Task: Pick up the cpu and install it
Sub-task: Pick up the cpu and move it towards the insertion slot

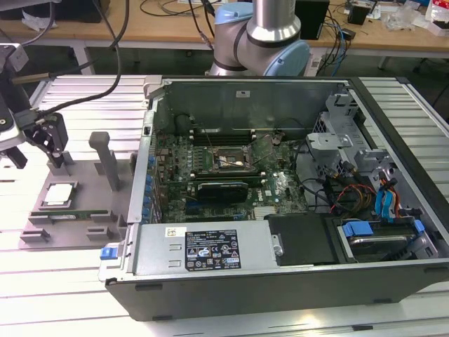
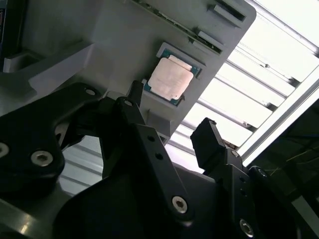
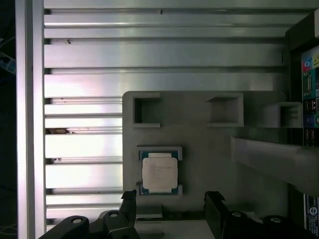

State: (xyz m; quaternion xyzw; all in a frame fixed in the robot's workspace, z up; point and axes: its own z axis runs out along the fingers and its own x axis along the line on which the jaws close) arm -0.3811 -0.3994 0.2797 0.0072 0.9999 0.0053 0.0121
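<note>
Square silver-topped cpu (image 1: pixel 58 194) is being cradled in a matte grey tray (image 1: pixel 84 184) at the exterior view's left, on the ribbed aluminium bench (image 1: pixel 91 95); black tool (image 1: pixel 34 144) is being held wide open, empty, nearby.

The cpu (image 3: pixel 159 173) has a smooth, pale silver metal top, its fixture (image 3: pixel 209 149) is matt grey plastic, and the bench (image 3: pixel 149 55) is ribbed, glossy bare metal.
</note>
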